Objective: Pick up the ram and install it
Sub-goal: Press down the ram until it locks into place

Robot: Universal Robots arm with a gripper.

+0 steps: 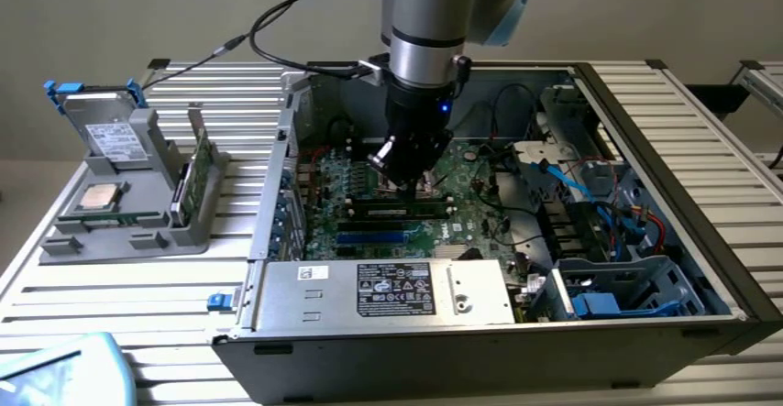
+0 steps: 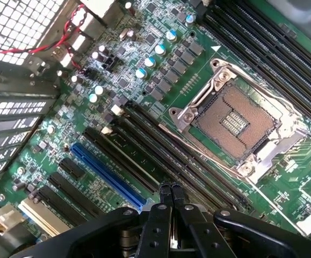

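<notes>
A thin green ram stick [image 1: 194, 175] stands on edge in the grey holder [image 1: 145, 206] outside the case, at the exterior view's left. My gripper [image 1: 399, 179] hangs inside the open computer case, low over the green motherboard [image 1: 471, 179], just above the black memory slots [image 1: 394, 209]. In the wrist view its black fingers [image 2: 166, 200] are pressed together with nothing between them, over the long black slots [image 2: 144, 158] next to the empty silver processor socket [image 2: 236, 121]. Whether a stick sits in the slot below the fingertips I cannot tell.
The grey holder also carries a square silver processor chip [image 1: 98, 197] and a boxy drive with a white label [image 1: 113, 136]. A silver power supply [image 1: 385, 291] fills the case's near side. Blue and black cables [image 1: 588, 195] crowd its right. A blue slot [image 2: 107, 180] lies beside the black ones.
</notes>
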